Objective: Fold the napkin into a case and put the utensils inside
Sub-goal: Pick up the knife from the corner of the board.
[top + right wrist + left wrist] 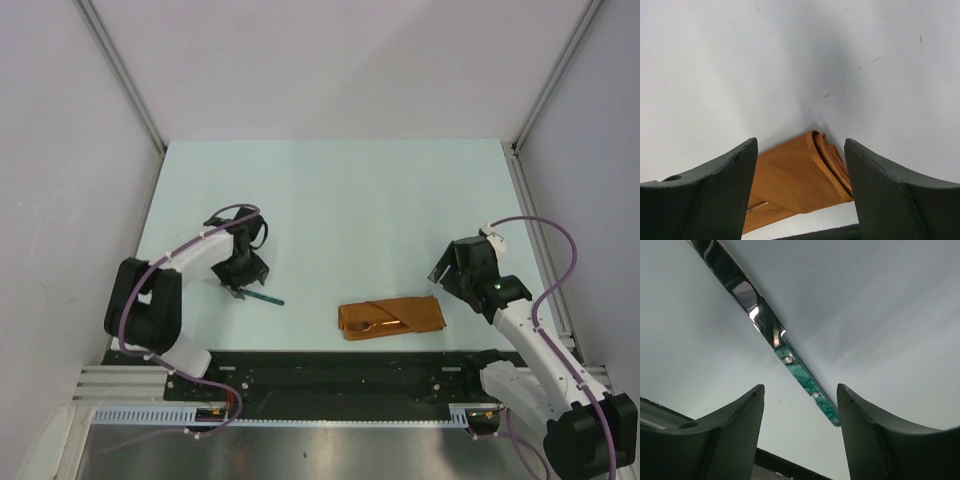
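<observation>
The napkin lies folded as a narrow rust-orange case (390, 318) near the table's front edge, right of centre. A shiny metal utensil (376, 325) peeks out of its fold. The teal-handled knife (264, 296) lies flat on the table, left of the case. My left gripper (240, 280) hovers over the knife's blade end, open and holding nothing. In the left wrist view the knife (802, 380) runs diagonally, its handle end beside the right finger (865, 430). My right gripper (440, 268) is open, just above the case's right end (795, 185), apart from it.
The pale table (330, 200) stretches back to the enclosure walls and two corner posts. A black mounting rail (330, 370) with both arm bases runs along the near edge, close in front of the case.
</observation>
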`<state>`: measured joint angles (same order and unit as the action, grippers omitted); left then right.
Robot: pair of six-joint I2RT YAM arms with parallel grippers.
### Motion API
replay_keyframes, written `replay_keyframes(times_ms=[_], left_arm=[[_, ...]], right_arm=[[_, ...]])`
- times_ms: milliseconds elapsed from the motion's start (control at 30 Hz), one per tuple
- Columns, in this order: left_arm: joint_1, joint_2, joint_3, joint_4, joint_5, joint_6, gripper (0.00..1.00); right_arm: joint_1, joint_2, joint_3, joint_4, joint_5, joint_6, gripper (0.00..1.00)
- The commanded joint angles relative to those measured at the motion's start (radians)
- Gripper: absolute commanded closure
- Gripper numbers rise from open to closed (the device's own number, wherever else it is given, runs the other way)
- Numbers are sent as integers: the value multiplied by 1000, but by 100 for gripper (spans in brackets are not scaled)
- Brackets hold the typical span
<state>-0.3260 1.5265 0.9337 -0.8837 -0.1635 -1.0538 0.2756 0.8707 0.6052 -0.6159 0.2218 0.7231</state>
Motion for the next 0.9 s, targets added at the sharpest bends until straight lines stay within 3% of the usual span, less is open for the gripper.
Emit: replay_keyframes(times_ms=[0, 233, 333, 367, 400, 433, 567, 600, 700, 767, 867], left_arm=[[-19, 75, 79, -127, -79, -237, 36], [-31, 201, 45, -106, -56, -334, 46], [-33, 195, -37, -26, -34, -334, 77], [-33, 187, -51, 30, -33, -327, 95], [-33, 167, -61, 60, -33, -283, 100], [-38, 156, -64, 81, -39, -252, 100], [-126, 35, -23, 191, -97, -11, 100], [-157, 6, -18, 230, -96, 140, 100], [-277, -113, -22, 333, -47, 323, 100], [-358, -181, -41, 382, -9, 353, 100], [-458, -256, -79, 452, 25, 354, 100]], right_arm=[[43, -42, 65, -56, 122, 2, 25], [148, -13, 113, -73, 197, 10, 25], [188, 5, 134, -53, 211, -34, 25], [194, 10, 140, -44, 200, -59, 24], [198, 11, 145, -29, 182, -86, 23], [201, 13, 151, 8, 156, -152, 21], [191, 16, 162, 131, -191, -355, 13], [189, 28, 166, 149, -249, -376, 8], [183, 103, 183, 285, -430, -402, 0], [189, 167, 186, 364, -586, -384, 0], [229, 335, 244, 462, -666, -329, 0]])
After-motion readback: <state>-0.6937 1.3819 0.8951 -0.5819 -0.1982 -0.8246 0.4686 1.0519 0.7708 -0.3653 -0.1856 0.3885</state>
